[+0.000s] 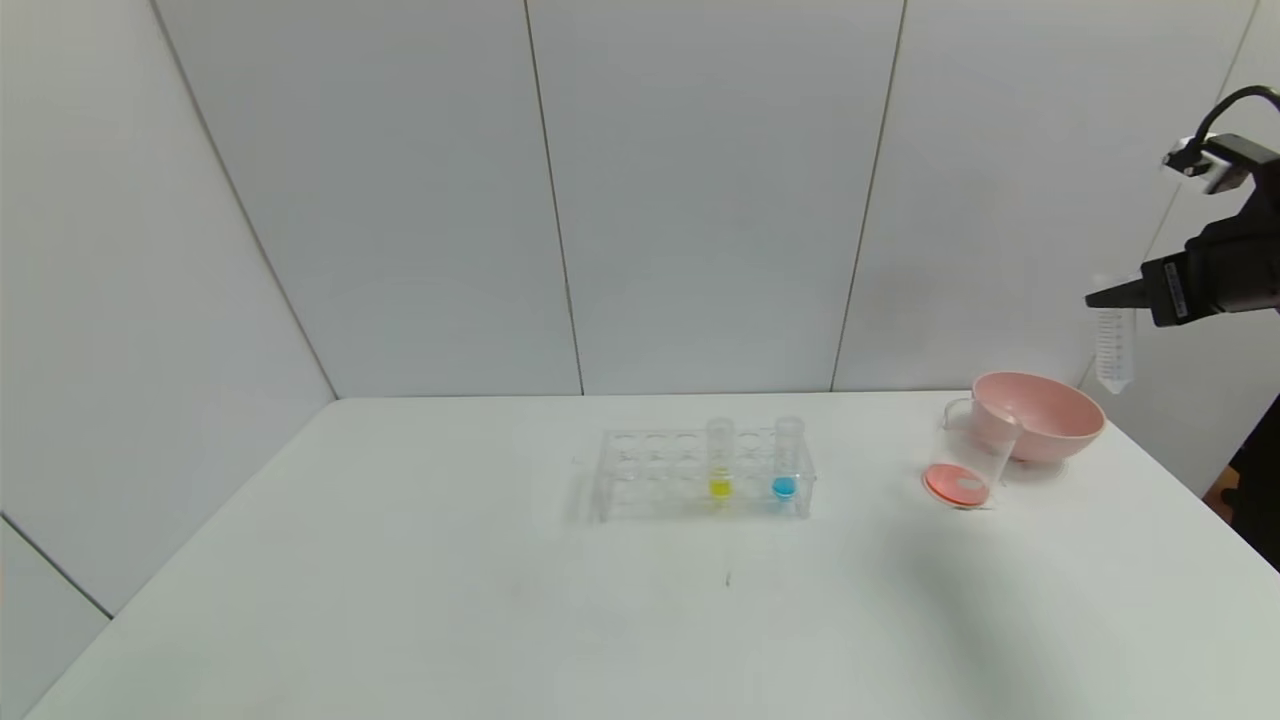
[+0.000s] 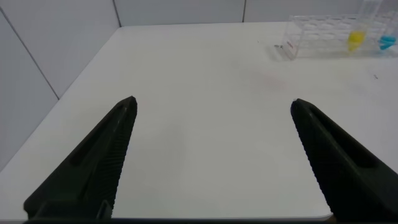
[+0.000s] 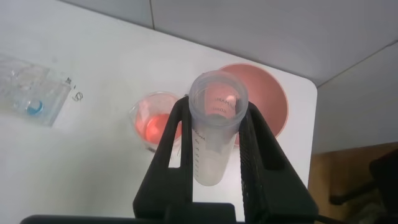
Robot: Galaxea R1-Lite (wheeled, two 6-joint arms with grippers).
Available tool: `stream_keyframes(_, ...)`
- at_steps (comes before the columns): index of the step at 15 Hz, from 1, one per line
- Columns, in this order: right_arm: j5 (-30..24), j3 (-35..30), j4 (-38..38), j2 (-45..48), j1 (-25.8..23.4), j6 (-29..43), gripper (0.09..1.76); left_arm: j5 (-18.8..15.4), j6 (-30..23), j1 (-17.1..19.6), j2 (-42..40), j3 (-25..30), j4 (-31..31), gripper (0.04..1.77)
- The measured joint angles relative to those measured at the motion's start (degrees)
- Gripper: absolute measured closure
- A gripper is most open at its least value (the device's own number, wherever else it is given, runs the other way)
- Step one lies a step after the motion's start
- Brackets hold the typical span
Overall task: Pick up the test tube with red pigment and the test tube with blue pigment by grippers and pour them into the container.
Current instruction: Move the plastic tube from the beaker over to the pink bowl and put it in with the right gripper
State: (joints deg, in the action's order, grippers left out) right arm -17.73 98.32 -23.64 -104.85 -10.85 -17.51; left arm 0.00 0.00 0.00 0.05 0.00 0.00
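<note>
My right gripper (image 1: 1102, 297) is raised high at the far right, above and beyond the pink bowl. It is shut on a clear test tube (image 1: 1115, 350) that hangs upright and shows no pigment inside; the right wrist view shows the gripper (image 3: 214, 104) and this tube (image 3: 213, 134) too. The container, a clear beaker (image 1: 968, 462), stands on the table with orange-red pigment at its bottom, and the right wrist view shows the beaker (image 3: 151, 121) as well. The test tube with blue pigment (image 1: 787, 458) stands in the rack. My left gripper (image 2: 212, 102) is open and empty over bare table.
A clear many-holed rack (image 1: 650, 472) stands mid-table and also holds a yellow-pigment tube (image 1: 720, 458). A pink bowl (image 1: 1040, 412) stands just behind the beaker, near the table's right edge. Grey wall panels close off the back and the left.
</note>
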Motion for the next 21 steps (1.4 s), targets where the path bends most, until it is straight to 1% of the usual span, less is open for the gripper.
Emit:
stream_keyframes(3,0.0,-8.4,13.7,1.8,-1.2,4.8,1.35,0.0,0.0,0.0,0.0,0.0,0.0,0.05)
stream_keyframes(5,-0.1,-15.0,27.0,2.1,-1.4,8.2,1.35,0.0,0.0,0.0,0.0,0.0,0.0,0.05)
stream_keyframes(6,0.0,-18.0,32.6,1.9,-1.4,9.8,1.35,0.0,0.0,0.0,0.0,0.0,0.0,0.05)
stream_keyframes(7,0.6,-20.4,36.3,1.4,-1.3,10.7,1.35,0.0,0.0,0.0,0.0,0.0,0.0,0.05)
stream_keyframes(8,1.6,-21.9,38.3,0.4,-1.2,11.5,1.35,0.0,0.0,0.0,0.0,0.0,0.0,0.05)
stream_keyframes(10,2.3,-23.0,41.4,-1.9,-1.2,14.0,1.35,0.0,0.0,0.0,0.0,0.0,0.0,0.05)
stream_keyframes(14,2.5,-23.4,52.3,-8.4,-1.6,15.3,1.35,0.0,0.0,0.0,0.0,0.0,0.0,0.05)
stream_keyframes(19,2.9,-22.5,56.2,-15.9,-2.1,15.3,1.35,0.0,0.0,0.0,0.0,0.0,0.0,0.05)
stream_keyframes(21,2.9,-22.4,59.6,-18.6,-2.8,15.2,1.35,0.0,0.0,0.0,0.0,0.0,0.0,0.05)
